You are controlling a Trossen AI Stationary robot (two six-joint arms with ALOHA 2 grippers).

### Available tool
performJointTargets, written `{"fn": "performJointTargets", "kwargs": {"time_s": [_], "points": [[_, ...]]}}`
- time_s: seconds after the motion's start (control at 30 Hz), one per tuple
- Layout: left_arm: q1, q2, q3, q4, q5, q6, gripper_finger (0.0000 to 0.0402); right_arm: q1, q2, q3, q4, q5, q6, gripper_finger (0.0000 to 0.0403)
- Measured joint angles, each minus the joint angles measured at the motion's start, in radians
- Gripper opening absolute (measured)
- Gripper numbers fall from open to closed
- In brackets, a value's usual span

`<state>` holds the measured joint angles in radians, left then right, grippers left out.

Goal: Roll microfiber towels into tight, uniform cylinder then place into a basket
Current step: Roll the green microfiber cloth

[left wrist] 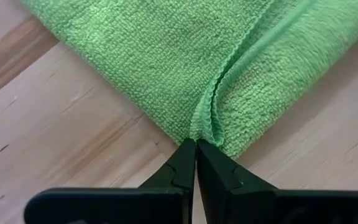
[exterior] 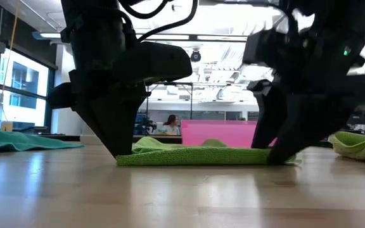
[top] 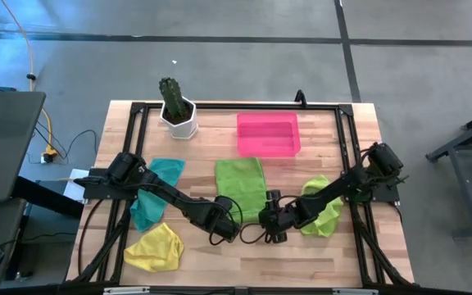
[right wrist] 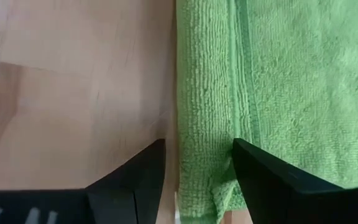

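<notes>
We find the left hand closed, its tips pressed together at the near corner of the flat green towel, where a fold of the hem rises just ahead of them; the fingers meet on the hem's edge, but we cannot tell whether any cloth is pinched between them. The right hand stands open astride the same towel's other near corner, one finger over bare wood, the other over cloth. In the low view both hands press down at the two ends of the towel's near edge.

The towel lies flat at the middle of the tabletop, a light wooden slab with visible grain, framed by black rails. The pink basket sits just beyond the towel's far edge. A second green towel lies crumpled beside the right arm. A teal towel is partly under the left arm; a yellow towel lies near the front left corner. A cactus pot stands at the far left.

Around the tabletop is grey floor with cables at left. The low view shows a bright room with ceiling lights and a seated person far behind.

Both arms block most of the low view; the basket's interior shows no contents we can make out.
</notes>
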<state>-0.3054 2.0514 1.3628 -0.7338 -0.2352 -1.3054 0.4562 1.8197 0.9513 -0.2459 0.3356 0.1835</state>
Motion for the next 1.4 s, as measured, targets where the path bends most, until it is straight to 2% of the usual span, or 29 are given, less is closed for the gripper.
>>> {"fn": "performJointTargets", "kwargs": {"time_s": [0.2, 0.3, 0.53, 0.7, 0.9, 1.03, 1.2, 1.4], "points": [[0.000, 0.000, 0.000, 0.000, -0.001, 0.053, 0.0006, -0.008, 0.016, 0.003, 0.005, -0.011, 0.026, 0.0165], [0.000, 0.000, 0.000, 0.000, -0.004, 0.113, 0.0006, -0.007, 0.017, 0.003, 0.003, -0.017, 0.053, 0.0141], [0.000, -0.006, -0.001, 0.001, 0.016, 0.355, 0.0007, -0.007, 0.019, 0.003, 0.000, -0.036, 0.101, 0.0072], [0.003, -0.008, -0.001, -0.003, 0.042, 0.456, 0.0036, -0.009, 0.019, 0.002, 0.000, -0.050, 0.107, 0.0043], [0.007, -0.009, 0.002, -0.028, 0.036, 0.546, 0.0092, -0.009, 0.020, 0.002, 0.000, -0.051, 0.113, 0.0041], [0.017, -0.004, 0.051, -0.219, -0.001, 0.537, 0.0116, -0.009, 0.020, 0.001, -0.001, -0.052, 0.131, 0.0041], [0.010, -0.005, 0.150, -0.378, -0.001, 0.583, 0.0121, -0.009, 0.020, 0.001, -0.002, -0.055, 0.134, 0.0041], [-0.067, -0.007, 0.182, -0.215, -0.008, 0.751, 0.0118, -0.011, 0.021, 0.001, -0.004, -0.055, 0.180, 0.0041]]}}
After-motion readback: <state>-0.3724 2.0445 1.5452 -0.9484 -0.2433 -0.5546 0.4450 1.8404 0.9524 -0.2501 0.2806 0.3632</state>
